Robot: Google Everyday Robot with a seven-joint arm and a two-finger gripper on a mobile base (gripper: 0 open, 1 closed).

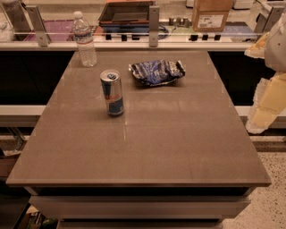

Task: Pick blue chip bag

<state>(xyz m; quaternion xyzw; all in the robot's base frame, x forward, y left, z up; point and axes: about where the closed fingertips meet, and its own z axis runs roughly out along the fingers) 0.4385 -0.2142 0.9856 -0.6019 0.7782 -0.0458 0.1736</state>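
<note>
The blue chip bag (157,71) is a crumpled, shiny dark-blue foil bag with white markings. It lies flat on the brown table (147,143), at the far middle, right of the can. My gripper (262,117) hangs at the right edge of the view, beyond the table's right side. It is well away from the bag, to the right of it and nearer the front, and holds nothing that I can see.
A blue-and-silver drink can (112,92) stands upright left of the bag and a little nearer the front. A clear water bottle (84,39) stands at the table's far left corner. Behind the table runs a counter with a railing (153,27), a dark tray (126,12) and a cardboard box (211,14).
</note>
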